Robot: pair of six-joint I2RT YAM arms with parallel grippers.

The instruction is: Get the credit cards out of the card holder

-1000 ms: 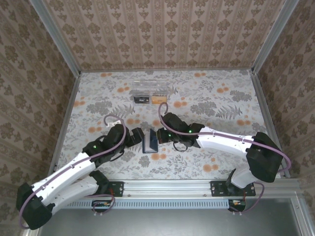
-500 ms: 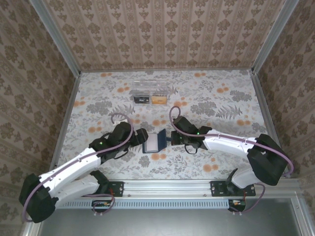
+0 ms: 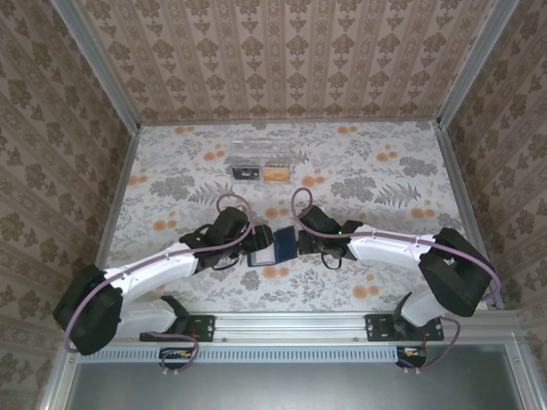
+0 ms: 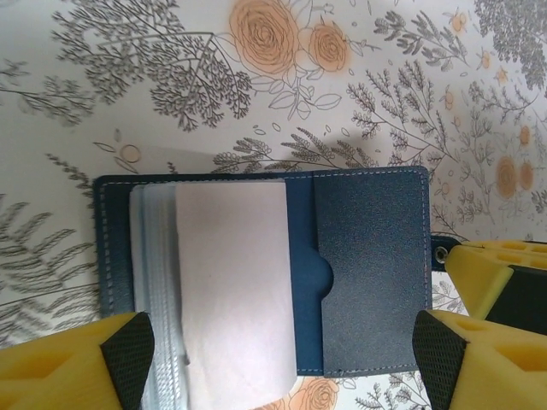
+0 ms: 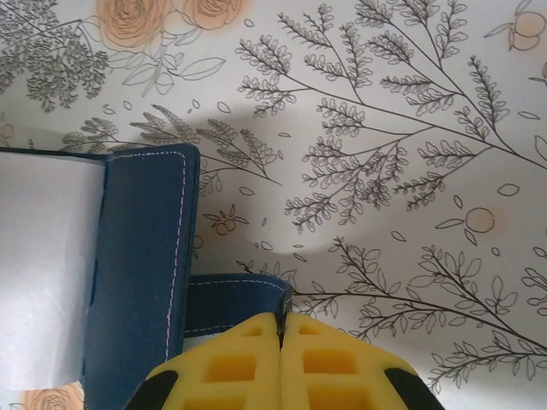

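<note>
1. Swung in over the last second, the left claw (image 3: 253, 241) now sits at the card holder (image 3: 275, 246), whose flap, folded shut a second ago, lies open toward the right claw (image 3: 299, 243). From the top view, the holder rests on the floral tabletop (image 3: 171, 196) at centre near, between the two claws. Well apart at the far side stands a clear box (image 3: 259, 154), with an orange-tan card (image 3: 275, 174) and a dark piece (image 3: 247, 173) just near of it.

2. Left wrist view: the left claw is spread wide, straddling the open holder. Over ribbed clear sleeves lies a pale rectangle (image 4: 235, 282), card or sleeve I cannot tell. To its right is a navy pocket, then the snap tab (image 4: 438, 254).

3. Right wrist view: the right claw is pressed together, pinching the snap tab and holding the flap down.

4. Risk, as judged: the thin tab could slip from that pinch and let the flap fold back over the cards. The left claw, closing this wide, may catch the whole sleeve stack or drag the holder instead of freeing one card.

5. No brand, label or writing can be read anywhere.
</note>
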